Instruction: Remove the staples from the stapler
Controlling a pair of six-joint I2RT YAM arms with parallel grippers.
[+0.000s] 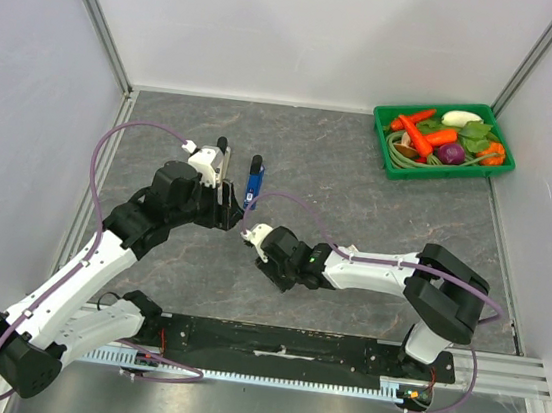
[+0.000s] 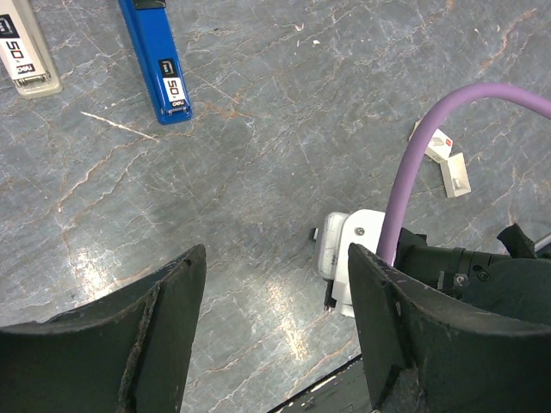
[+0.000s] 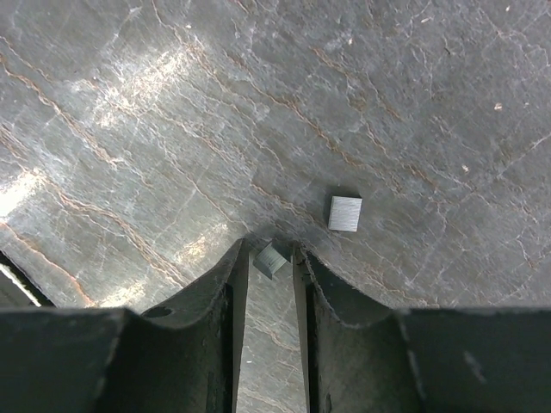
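Right end effector (image 3: 269, 249) was narrowed around a staple piece (image 3: 272, 260) at its tips (grip unconfirmed); it could be flicked away by an off-centre pinch.

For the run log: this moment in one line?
left end effector open, empty | right end effector straddling staple piece, grip unclear | second staple piece lying free | blue stapler ungripped

The stapler (image 1: 254, 182) lies centre-left, well apart from the tray (image 1: 380, 131) in the far right corner.
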